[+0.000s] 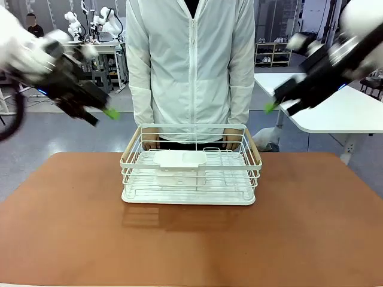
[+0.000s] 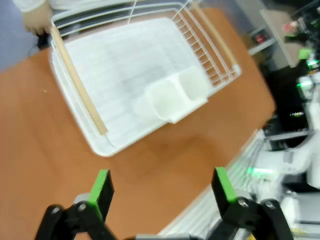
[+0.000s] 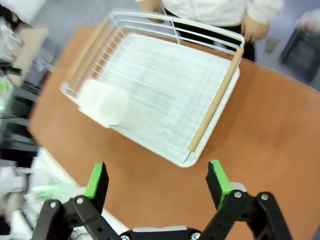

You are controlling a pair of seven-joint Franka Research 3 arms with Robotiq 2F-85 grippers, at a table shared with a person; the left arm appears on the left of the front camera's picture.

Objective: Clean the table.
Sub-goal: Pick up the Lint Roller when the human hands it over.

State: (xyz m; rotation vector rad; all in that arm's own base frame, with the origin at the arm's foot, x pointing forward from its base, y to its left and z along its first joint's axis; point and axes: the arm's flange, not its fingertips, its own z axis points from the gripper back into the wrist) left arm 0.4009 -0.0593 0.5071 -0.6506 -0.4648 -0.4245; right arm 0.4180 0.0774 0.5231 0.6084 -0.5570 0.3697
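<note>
The reddish-brown table (image 1: 66,227) spreads across the front view, with a white wire rack (image 1: 191,167) at its far middle. High above the table's left side hangs my left gripper (image 1: 108,112), blurred. In the left wrist view the left gripper (image 2: 162,187) is open, its green pads (image 2: 101,186) wide apart with bare table (image 2: 150,170) between them. Above the right side hovers my right gripper (image 1: 270,107), also blurred. Its own view shows the right gripper (image 3: 157,180) open over the table (image 3: 260,130), empty. A person's hands (image 1: 149,141) rest behind the rack's far rim.
The rack has wooden side handles (image 2: 77,85) and a white cup holder (image 1: 179,160) clipped to its near wall. A white-topped table (image 1: 341,113) stands at the right behind. The person in a white jacket (image 1: 191,66) stands at the far edge.
</note>
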